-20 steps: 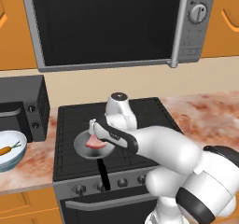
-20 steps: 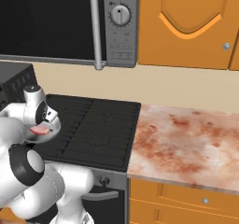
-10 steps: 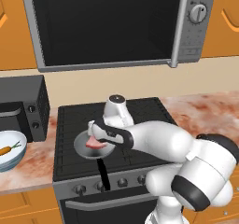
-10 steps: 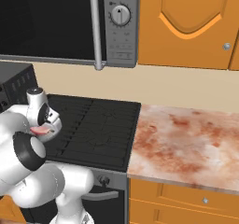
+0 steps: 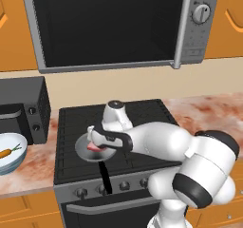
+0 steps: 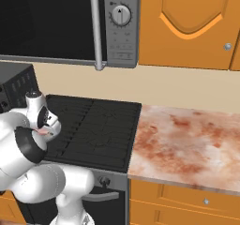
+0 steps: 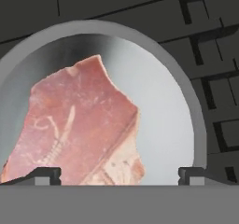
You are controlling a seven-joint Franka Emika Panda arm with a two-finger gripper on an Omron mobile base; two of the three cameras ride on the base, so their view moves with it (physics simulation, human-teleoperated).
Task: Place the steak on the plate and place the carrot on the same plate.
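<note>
**End effector low over the steak in the pan**

The end effector [image 5: 96, 144] hangs just above the grey frying pan [image 5: 84, 151] at the stove's [image 5: 142, 109] front left. Its fingertips [image 7: 44, 174] stand wide apart, with the steak [image 7: 79, 125] lying flat in the pan between them, nearer one tip. The carrot [image 5: 8, 152] rests in a white-and-blue bowl [image 5: 14, 163] at the surface's left edge.

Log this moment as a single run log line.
gripper: open, over steak | steak: in frying pan on stove, not lifted | carrot: in bowl | stage: reaching for steak
</note>
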